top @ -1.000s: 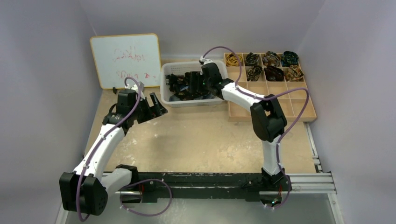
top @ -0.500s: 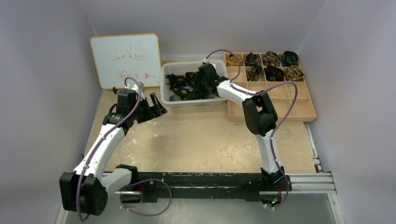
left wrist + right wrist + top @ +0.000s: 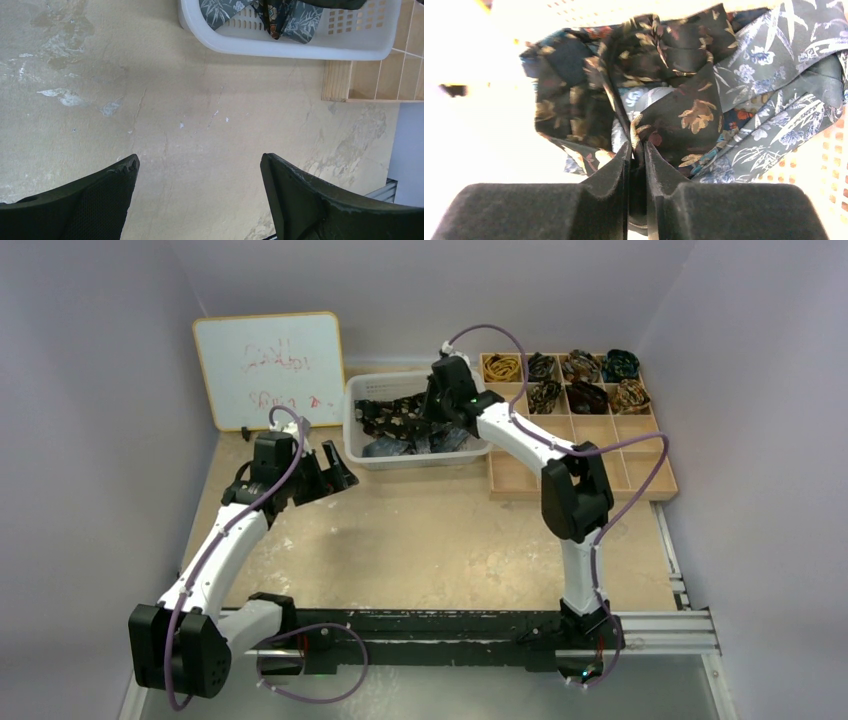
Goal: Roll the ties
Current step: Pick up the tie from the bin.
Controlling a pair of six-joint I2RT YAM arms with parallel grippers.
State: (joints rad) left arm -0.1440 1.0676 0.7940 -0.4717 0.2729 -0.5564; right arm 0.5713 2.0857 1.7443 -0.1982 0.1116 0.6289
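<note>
**STEP IN HAND: DRAWING ONE TIE FROM THE BASKET**

Nearest you, the left gripper (image 3: pixel 199 162) hangs over the table (image 3: pixel 200 100) just short of the white basket (image 3: pixel 300 47). Its jaws are spread wide and hold nothing.

Inside the basket, the right gripper (image 3: pixel 637 150) is clenched on a thin fold of a dark tie (image 3: pixel 684 117) with gold-brown leaves. The cloth runs up between the pads. This tie lies tangled with a grey-blue tie (image 3: pixel 784 55) and others in the heap.

Farthest off, the wooden tray (image 3: pixel 600 455) holds rolled coils (image 3: pixel 585 368) in its back compartments.

Judge this as the pick, with rolling of this tie not yet begun. Next, lift slowly so the pinched tie slides clear of its neighbours. Then lay it out on the table within reach of the left gripper. Watch the fold, as so slim a bite may slip or drag a second tie along.
</note>
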